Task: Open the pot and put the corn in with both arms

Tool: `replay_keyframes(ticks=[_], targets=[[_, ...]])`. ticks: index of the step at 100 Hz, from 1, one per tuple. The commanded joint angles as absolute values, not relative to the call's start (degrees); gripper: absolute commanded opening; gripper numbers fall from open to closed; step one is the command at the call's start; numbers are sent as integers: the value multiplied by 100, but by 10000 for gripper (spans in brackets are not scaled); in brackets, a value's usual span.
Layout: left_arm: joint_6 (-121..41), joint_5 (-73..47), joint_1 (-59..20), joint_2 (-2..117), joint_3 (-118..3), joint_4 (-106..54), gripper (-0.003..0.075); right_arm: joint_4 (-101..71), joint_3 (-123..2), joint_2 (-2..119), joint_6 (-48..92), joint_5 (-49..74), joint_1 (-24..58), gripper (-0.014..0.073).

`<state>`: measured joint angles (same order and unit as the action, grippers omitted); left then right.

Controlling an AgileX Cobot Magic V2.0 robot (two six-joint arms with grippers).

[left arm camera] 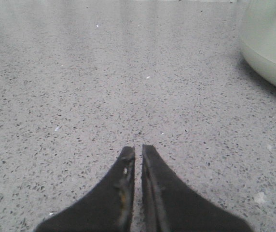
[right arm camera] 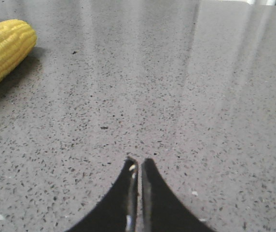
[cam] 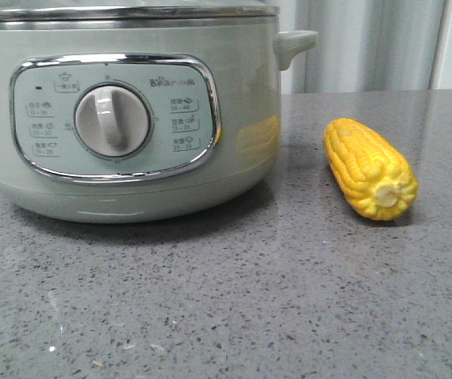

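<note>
While the pot (cam: 123, 110) is sitting lidded, both claws are waiting, pinched together and holding nothing.
Left gripper (left arm camera: 138, 151) is hovering near the pot; right gripper (right arm camera: 138, 163) is hovering near the corn (right arm camera: 5, 46).

The pot (cam: 123, 110) bears the brand "Bear" in small letters on its control panel (cam: 114, 118), just above and right of the dial (cam: 112, 120); small boxed labels flank the dial on both sides, their characters and numbers too small to read
</note>
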<state>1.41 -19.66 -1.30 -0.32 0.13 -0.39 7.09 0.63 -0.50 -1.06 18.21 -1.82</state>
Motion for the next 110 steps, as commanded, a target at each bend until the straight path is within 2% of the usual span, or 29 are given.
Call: replay_keyframes(ticks=[1, 110], targets=[[152, -1834, -133, -208, 52, -101, -20, 835, 180, -179, -100, 1663, -218, -74], [152, -1797, -133, -208, 52, 0, -20, 907, 180, -179, -100, 1663, -218, -74]])
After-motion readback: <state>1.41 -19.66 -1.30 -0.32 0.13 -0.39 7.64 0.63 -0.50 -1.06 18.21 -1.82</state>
